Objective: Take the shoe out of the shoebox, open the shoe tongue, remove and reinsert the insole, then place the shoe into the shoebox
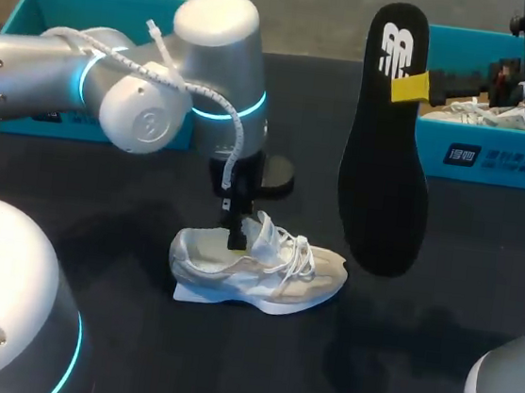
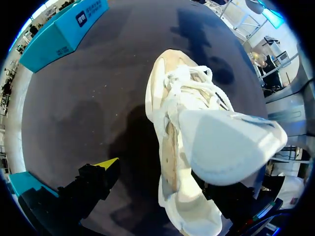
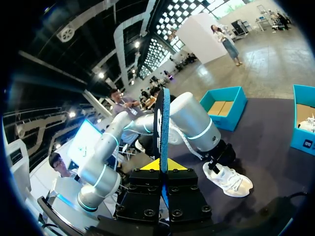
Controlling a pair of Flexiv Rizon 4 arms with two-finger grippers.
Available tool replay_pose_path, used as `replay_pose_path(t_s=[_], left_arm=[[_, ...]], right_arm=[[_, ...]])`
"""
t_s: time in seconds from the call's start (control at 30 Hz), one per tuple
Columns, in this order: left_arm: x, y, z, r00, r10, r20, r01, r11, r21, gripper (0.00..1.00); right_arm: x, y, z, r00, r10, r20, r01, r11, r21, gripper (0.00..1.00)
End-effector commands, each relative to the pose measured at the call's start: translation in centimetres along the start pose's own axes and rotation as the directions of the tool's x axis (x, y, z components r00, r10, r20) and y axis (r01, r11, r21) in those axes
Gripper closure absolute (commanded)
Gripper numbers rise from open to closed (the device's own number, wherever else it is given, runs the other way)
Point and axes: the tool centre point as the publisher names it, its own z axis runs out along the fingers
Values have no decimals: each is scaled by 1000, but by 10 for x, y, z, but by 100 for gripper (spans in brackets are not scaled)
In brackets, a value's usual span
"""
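Observation:
A white sneaker [image 1: 256, 267] stands upright on the dark table, toe to the right. My left gripper [image 1: 236, 233] hangs over its heel opening, open. In the left wrist view the sneaker [image 2: 172, 123] lies between the spread fingers of the left gripper [image 2: 162, 178]. Its tongue [image 2: 226, 147] is lifted and hides the far finger, and one yellow fingertip [image 2: 107, 164] shows beside the shoe. My right gripper [image 1: 410, 86] is shut on the black insole [image 1: 386, 154], which hangs upright in the air right of the sneaker. In the right wrist view the insole [image 3: 162, 123] stands edge-on between the tips of the right gripper [image 3: 161, 165].
One teal shoebox [image 1: 37, 10] stands at the back left. Another [image 1: 495, 152] at the back right holds something white [image 1: 485, 113]. My left arm [image 1: 160, 99] spans the left half of the table above the sneaker.

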Motion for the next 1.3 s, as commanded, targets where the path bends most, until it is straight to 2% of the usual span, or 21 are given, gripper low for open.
replay_pose_path(t_s=[0.03,0.07,0.2,0.4,0.43,0.53,0.73,0.87,0.97,1.07,1.13,1.3], left_arm=[[0,-5,5,1000,4,-6,-4,1000,-7,15],[1,-5,6,1000,7,-8,-7,1000,-8,18],[5,-4,7,1000,11,-12,-11,1000,-8,52],[9,0,8,1000,9,-23,-9,1000,0,69],[10,0,8,1000,8,-25,-8,1000,0,80],[13,1,9,999,11,-32,-11,1000,4,98],[17,1,7,999,30,-35,-29,999,12,100],[17,1,-2,996,67,-58,-66,998,18,100],[18,-1,-14,979,171,-111,-172,985,-3,100],[18,-1,-24,918,325,-227,-340,940,-29,100],[19,-1,-28,879,396,-265,-420,907,-38,100],[20,1,-33,720,571,-394,-635,772,-42,100]], right_arm=[[0,2,3,1000,2,0,-2,1000,3,100],[0,2,3,1000,2,0,-2,1000,3,100],[0,2,3,1000,2,0,-2,1000,3,100],[0,2,3,1000,2,0,-2,1000,3,100],[0,2,3,1000,2,0,-2,1000,3,100],[0,2,3,1000,2,0,-2,1000,3,100],[0,2,3,1000,2,0,-2,1000,3,100],[0,2,3,1000,2,0,-2,1000,3,100],[0,2,3,1000,2,0,-2,1000,3,100],[0,2,3,1000,2,0,-2,1000,3,100],[0,2,3,1000,2,0,-2,1000,3,100],[0,2,3,1000,2,0,-2,1000,3,100]])
